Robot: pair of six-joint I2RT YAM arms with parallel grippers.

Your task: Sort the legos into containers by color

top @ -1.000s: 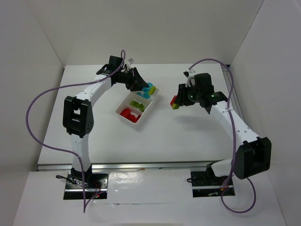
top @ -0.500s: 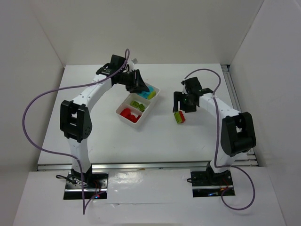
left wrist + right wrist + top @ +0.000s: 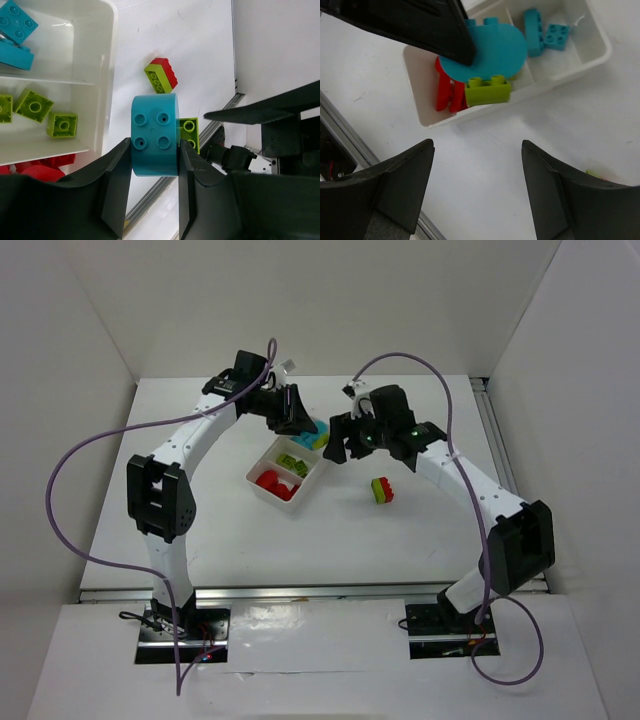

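left jaws are clamping cyan brick (image 3: 154, 135) by tray's (image 3: 107, 75) far end, toward tabletop's (image 3: 420, 530) far edge; lime brick (image 3: 487, 90) is sticking off its side. right jaws are hanging released, empty, facing it, lime's long axis spanning their gap. red-lime stack (image 3: 381, 489) is lying mid-tabletop.

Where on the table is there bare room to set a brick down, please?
The table is bare between the tray and the arm bases, left of the red-and-lime stack; the far right corner is free too. It is crowded around the tray's far end, where the left gripper holding a cyan brick meets the right gripper.
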